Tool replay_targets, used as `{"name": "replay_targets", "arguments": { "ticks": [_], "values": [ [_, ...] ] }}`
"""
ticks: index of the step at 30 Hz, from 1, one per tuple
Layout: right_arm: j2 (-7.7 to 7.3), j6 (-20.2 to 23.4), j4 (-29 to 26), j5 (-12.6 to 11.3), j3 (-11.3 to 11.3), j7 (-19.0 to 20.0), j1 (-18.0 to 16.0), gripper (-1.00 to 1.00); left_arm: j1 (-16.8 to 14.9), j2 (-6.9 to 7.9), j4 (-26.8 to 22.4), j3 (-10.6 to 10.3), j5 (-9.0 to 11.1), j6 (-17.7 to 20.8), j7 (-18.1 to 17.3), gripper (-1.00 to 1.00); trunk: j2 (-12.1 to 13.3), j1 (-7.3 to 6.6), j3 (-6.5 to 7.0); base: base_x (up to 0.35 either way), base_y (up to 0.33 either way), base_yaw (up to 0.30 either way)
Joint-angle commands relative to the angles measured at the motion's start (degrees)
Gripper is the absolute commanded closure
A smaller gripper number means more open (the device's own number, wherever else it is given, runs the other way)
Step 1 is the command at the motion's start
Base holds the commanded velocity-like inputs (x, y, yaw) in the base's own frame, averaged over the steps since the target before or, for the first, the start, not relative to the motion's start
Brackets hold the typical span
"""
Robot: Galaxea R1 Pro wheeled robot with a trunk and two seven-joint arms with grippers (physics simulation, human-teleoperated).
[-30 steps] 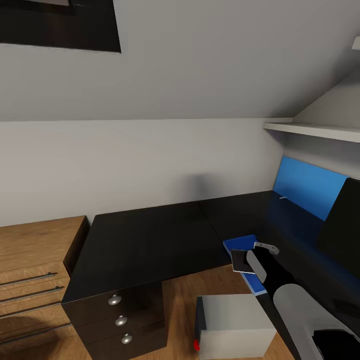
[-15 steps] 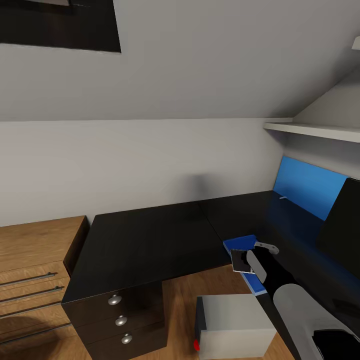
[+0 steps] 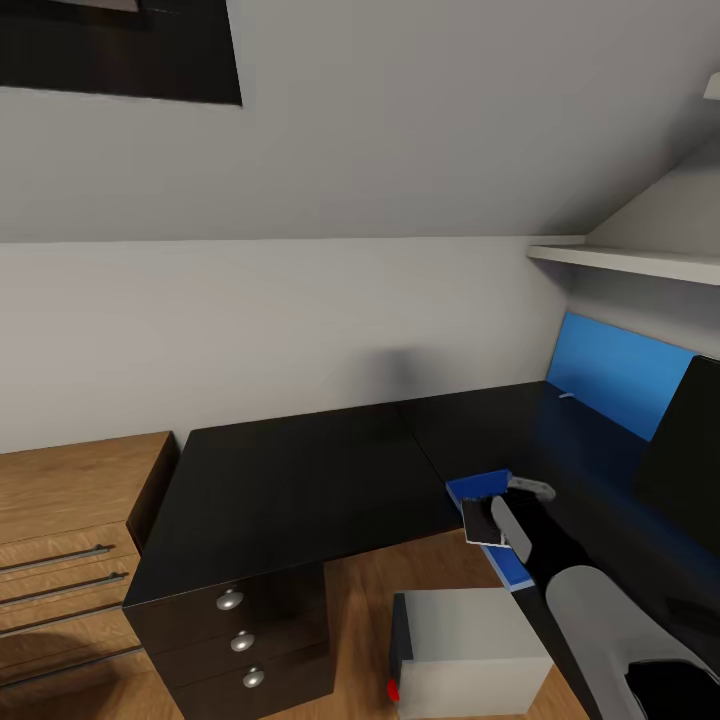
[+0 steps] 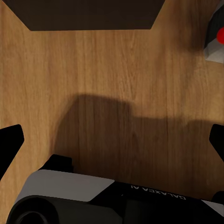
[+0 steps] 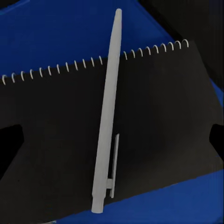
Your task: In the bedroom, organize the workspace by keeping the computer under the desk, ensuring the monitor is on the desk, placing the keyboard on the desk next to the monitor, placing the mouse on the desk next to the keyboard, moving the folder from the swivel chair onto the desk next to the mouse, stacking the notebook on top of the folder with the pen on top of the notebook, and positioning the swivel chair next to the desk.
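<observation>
Risk: the pen (image 5: 106, 119) lies loose on the notebook (image 5: 56, 140), directly under the right pincer (image 5: 112, 140); a sideways brush as the arm lifts away could roll it off the cover and off the folder (image 5: 51, 42).
Cause: the pen is thin and round, and only its clip would check a roll; its tip reaches past the spiral binding over the folder.
Second risk: the stack sits at the near end of the tabletop (image 3: 300, 470), with the notebook corner seeming to overhang the edge above the computer (image 3: 470, 650); a nudge there might tip it to the floor.
Right pincer: spread wide, holding nothing, its dark fingertips showing at either side of the wrist view, clear of the pen.
Left pincer (image 4: 112, 140): also wide and empty, hanging over the wooden floor (image 4: 93, 74).
Pen: pale grey, slim, with a clip near its blunt end; it lies across the notebook's short way, midway between the right pincer's fingers.
Notebook: dark cover with white spiral wire along one edge, flat on the folder beneath the right pincer.
Folder: bright blue, showing beyond the notebook on both long sides.
Monitor (image 3: 685, 450): dark screen, off beyond the right pincer, towards the blue back panel (image 3: 610, 375).
Judgement: the stacking looks done; a straight upward retreat seems safest.
</observation>
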Motion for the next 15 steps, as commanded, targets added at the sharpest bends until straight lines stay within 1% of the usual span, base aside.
{"name": "replay_targets", "arguments": {
  "ticks": [1,2,5,13,15],
  "values": [
    [-0.1,0.22,-0.88,-0.61,0.73,-0.56,-0.03,-1.0,-0.06,0.06,-0.05,-0.45,0.59,-0.19,0.46,-1.0,-0.04,0.0,-0.07,0.0,0.0,0.0],
    [-0.1,0.22,-1.72,-0.61,0.98,-0.6,-0.03,-1.0,-0.06,0.06,-0.05,-0.45,0.59,-0.19,0.46,-1.0,-0.04,0.0,-0.07,0.0,0.0,0.0],
    [-0.09,0.22,-7.03,-0.67,1.79,-0.86,0.07,-1.0,-0.06,0.06,-0.05,-0.45,0.59,-0.19,0.46,-1.0,-0.04,0.0,-0.07,0.0,0.0,0.0],
    [-0.02,0.38,-12.65,-0.72,2.09,-1.02,0.37,-1.0,-0.06,0.06,-0.05,-0.45,0.59,-0.19,0.46,-1.0,-0.04,0.0,-0.07,0.0,0.0,0.0],
    [0.29,0.51,-14.11,-0.76,2.18,-1.09,0.5,-1.0,-0.06,0.06,-0.05,-0.45,0.59,-0.19,0.46,-1.0,-0.04,0.0,-0.07,0.0,0.0,0.0]
  ]
}}
